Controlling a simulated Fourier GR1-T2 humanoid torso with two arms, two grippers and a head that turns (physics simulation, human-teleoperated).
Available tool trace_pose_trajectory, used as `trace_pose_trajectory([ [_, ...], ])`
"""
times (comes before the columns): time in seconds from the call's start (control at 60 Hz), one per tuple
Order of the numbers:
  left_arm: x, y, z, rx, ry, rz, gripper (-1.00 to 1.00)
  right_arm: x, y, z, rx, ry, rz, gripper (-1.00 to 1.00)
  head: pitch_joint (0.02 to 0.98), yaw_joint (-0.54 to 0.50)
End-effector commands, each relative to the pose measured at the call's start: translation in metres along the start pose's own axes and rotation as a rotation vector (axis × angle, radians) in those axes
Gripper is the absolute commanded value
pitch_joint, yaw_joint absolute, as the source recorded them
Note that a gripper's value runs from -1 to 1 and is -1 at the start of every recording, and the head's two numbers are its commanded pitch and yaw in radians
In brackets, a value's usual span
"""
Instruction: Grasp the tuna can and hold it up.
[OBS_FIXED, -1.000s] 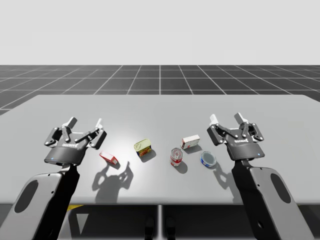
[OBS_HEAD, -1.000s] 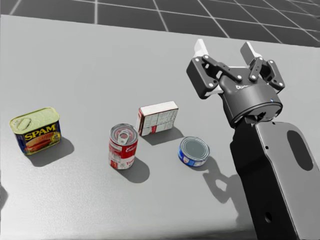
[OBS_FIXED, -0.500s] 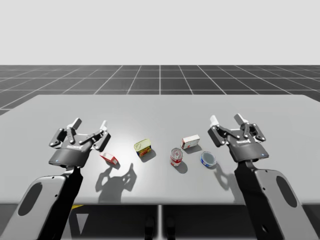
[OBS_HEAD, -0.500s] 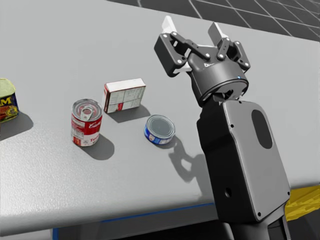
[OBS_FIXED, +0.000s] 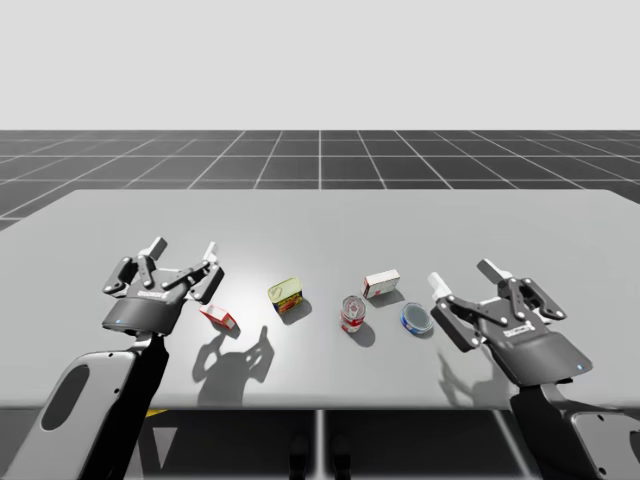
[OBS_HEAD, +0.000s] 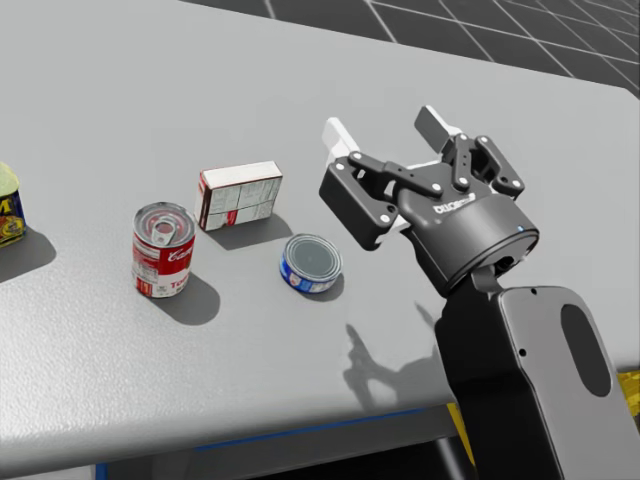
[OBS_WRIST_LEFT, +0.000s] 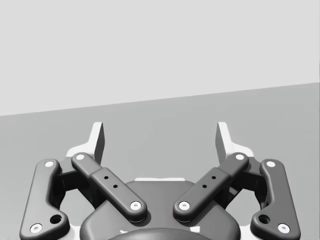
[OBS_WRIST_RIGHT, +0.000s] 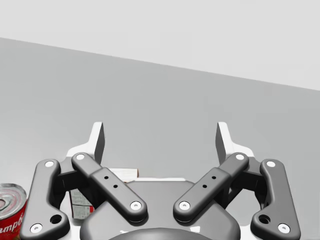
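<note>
The tuna can (OBS_FIXED: 417, 318) (OBS_HEAD: 311, 262) is a flat blue can with a grey lid, lying lid-up on the grey table (OBS_FIXED: 320, 220) near its front edge. My right gripper (OBS_FIXED: 465, 277) (OBS_HEAD: 387, 130) (OBS_WRIST_RIGHT: 160, 137) hovers just to the right of the can, open, with nothing between its fingers, which point toward the far side. My left gripper (OBS_FIXED: 183, 248) (OBS_WRIST_LEFT: 160, 137) is open and holds nothing, over the left part of the table.
A red-and-white soup can (OBS_FIXED: 353, 313) (OBS_HEAD: 163, 250) (OBS_WRIST_RIGHT: 11, 212) stands left of the tuna can. A white-and-red box (OBS_FIXED: 381, 284) (OBS_HEAD: 239, 195) lies behind them. Further left are a yellow-lidded tin (OBS_FIXED: 287, 294) and a small red box (OBS_FIXED: 217, 316) below my left gripper.
My right gripper has drawn back toward the table's front edge and to the right, now beside the tuna can. My left gripper has shifted slightly right. My head has turned right.
</note>
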Motion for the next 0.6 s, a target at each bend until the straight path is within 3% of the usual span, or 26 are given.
trace_pose_trajectory([
  [0.017, -0.001, -0.001, 0.000, -0.003, 0.001, -0.001, -1.00, -0.018, 0.005, 0.021, 0.033, 0.047, 0.010, -1.00, 0.874, -0.40],
  [0.183, -0.002, -0.002, 0.000, -0.003, 0.003, -0.004, -1.00, -0.045, 0.011, 0.033, 0.062, 0.097, 0.020, -1.00, 0.874, -0.40],
  [0.3, -0.002, -0.003, 0.000, -0.001, 0.001, -0.003, -1.00, -0.064, 0.013, 0.036, 0.058, 0.143, 0.010, -1.00, 0.872, -0.40],
  [0.4, -0.002, -0.003, 0.000, 0.000, -0.001, 0.000, -1.00, -0.081, 0.015, 0.035, 0.039, 0.175, 0.046, -1.00, 0.875, -0.40],
  [0.6, -0.002, -0.003, 0.000, 0.002, -0.002, -0.001, -1.00, -0.107, 0.017, 0.026, 0.032, 0.228, 0.069, -1.00, 0.875, -0.40],
])
